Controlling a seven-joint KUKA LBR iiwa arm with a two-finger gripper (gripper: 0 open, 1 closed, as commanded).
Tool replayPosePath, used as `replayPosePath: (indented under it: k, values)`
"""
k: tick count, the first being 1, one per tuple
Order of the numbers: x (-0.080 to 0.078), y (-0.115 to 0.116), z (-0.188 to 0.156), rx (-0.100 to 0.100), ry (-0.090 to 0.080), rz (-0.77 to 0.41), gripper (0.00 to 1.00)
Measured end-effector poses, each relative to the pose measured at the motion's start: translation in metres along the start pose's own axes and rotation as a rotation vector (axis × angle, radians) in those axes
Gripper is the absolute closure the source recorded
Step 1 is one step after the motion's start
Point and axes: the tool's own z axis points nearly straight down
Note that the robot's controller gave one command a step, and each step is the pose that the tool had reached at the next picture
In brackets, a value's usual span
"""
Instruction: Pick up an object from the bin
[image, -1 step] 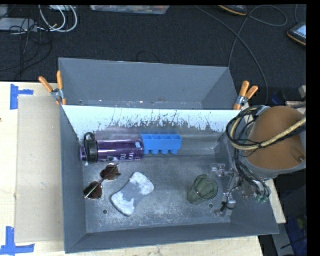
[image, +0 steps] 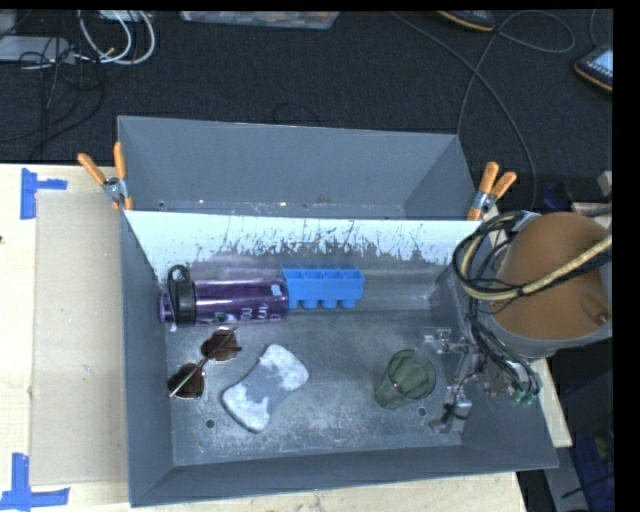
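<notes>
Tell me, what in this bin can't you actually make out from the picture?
- Camera view: the print on the purple bottle is too small to read.
- Camera view: what the dark green round thing beside the gripper is; too blurred to tell.
- Camera view: the bin's right-hand floor, hidden under the robot's wrist.

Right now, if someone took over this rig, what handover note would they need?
Gripper: low in the near right corner of the bin, beside the dark green round thing, on its right. I cannot tell whether they touch.
Other things: purple bottle and blue tray lie along the far wall; sunglasses and grey-white pad lie at the near left.
Done: nothing lifted.
Left: grasp one thing, probably the green one, and raise it out.
</notes>
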Motion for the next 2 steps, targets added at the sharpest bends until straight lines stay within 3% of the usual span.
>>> replayPosePath:
  k: [1, 2]
  values:
    - [-0.009, -0.001, 0.026, 0.000, -0.004, 0.217, 0.00]
    - [-0.021, 0.004, 0.026, -0.001, 0.002, 0.469, 1.00]
